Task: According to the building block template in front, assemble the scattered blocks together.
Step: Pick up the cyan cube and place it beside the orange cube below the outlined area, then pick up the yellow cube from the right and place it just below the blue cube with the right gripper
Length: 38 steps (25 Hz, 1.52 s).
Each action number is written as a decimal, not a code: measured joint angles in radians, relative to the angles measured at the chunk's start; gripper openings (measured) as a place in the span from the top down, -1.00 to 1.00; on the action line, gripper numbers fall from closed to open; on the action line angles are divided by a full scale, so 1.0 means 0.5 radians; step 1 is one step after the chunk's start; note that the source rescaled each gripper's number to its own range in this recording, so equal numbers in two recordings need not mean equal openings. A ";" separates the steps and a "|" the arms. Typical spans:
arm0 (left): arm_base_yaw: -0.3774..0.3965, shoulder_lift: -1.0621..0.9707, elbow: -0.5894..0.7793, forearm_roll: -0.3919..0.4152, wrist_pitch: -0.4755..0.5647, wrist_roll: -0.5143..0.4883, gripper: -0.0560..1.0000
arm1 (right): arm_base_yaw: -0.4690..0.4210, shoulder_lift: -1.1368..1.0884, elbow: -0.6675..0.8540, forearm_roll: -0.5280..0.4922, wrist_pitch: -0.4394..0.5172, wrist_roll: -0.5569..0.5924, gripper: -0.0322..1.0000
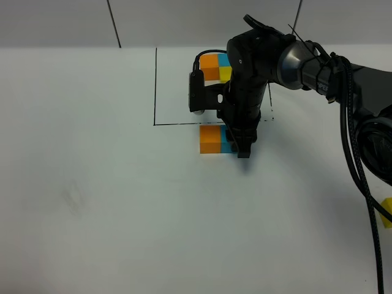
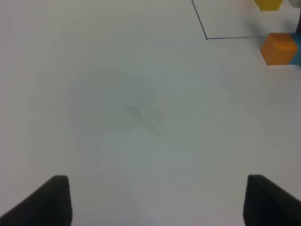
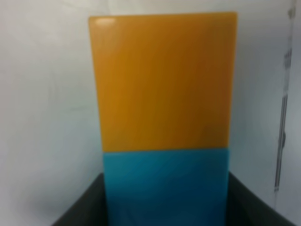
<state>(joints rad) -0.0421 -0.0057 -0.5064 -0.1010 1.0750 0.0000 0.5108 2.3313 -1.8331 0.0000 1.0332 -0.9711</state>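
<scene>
The template (image 1: 217,66), a small stack of orange, blue and yellow blocks, stands at the back inside a black drawn rectangle (image 1: 155,86). An orange block (image 1: 211,139) and a blue block (image 1: 227,147) sit side by side, touching, just in front of the rectangle's front line. My right gripper (image 1: 242,146) reaches down over the blue block; in the right wrist view the gripper (image 3: 166,205) has its fingers (image 3: 82,209) against both sides of the blue block (image 3: 166,183), with the orange block (image 3: 162,80) beyond. My left gripper (image 2: 157,200) is open and empty over bare table.
A loose yellow block (image 1: 386,213) lies at the far right edge of the table. The right arm's black cables (image 1: 358,159) hang along the right side. In the left wrist view the orange block (image 2: 280,47) and the rectangle's corner (image 2: 206,37) lie far off.
</scene>
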 joint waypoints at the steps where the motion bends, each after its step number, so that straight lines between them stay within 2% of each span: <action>1: 0.000 0.000 0.000 0.000 0.000 0.000 -0.43 | 0.000 0.000 0.000 0.000 0.000 -0.010 0.44; 19: 0.000 0.000 0.000 0.000 0.000 0.000 -0.43 | -0.042 -0.012 0.002 0.061 -0.005 -0.065 0.44; 21: 0.000 0.000 0.000 0.000 0.000 0.000 -0.43 | -0.054 -0.031 0.014 0.058 -0.009 -0.063 0.36; 23: 0.000 0.000 0.000 0.000 0.000 0.000 -0.43 | -0.074 -0.073 0.016 0.048 0.010 -0.032 0.17; 26: 0.000 0.000 0.000 0.000 0.000 0.000 -0.43 | -0.120 -0.192 0.016 0.046 0.065 0.121 -0.15; 28: 0.000 0.000 0.000 0.000 0.000 0.000 -0.43 | -0.168 -0.274 0.016 0.049 0.122 0.241 -0.28; 31: 0.000 0.000 0.000 0.000 0.000 0.000 -0.43 | -0.279 -0.410 0.075 0.104 0.165 0.447 -0.34; 34: 0.000 0.000 0.000 0.000 0.000 0.000 -0.43 | -0.449 -0.583 0.264 0.202 0.170 0.700 -0.35; 36: 0.000 0.000 0.000 0.000 0.000 0.000 -0.43 | -0.591 -0.740 0.488 0.210 0.123 0.898 -0.36; 38: 0.000 0.000 0.000 0.000 0.000 0.000 -0.43 | -0.725 -0.912 0.750 0.180 -0.011 1.049 -0.36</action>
<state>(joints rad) -0.0421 -0.0057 -0.5064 -0.1010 1.0750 0.0000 0.1483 1.8752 -1.4584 0.0901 1.0279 -0.4467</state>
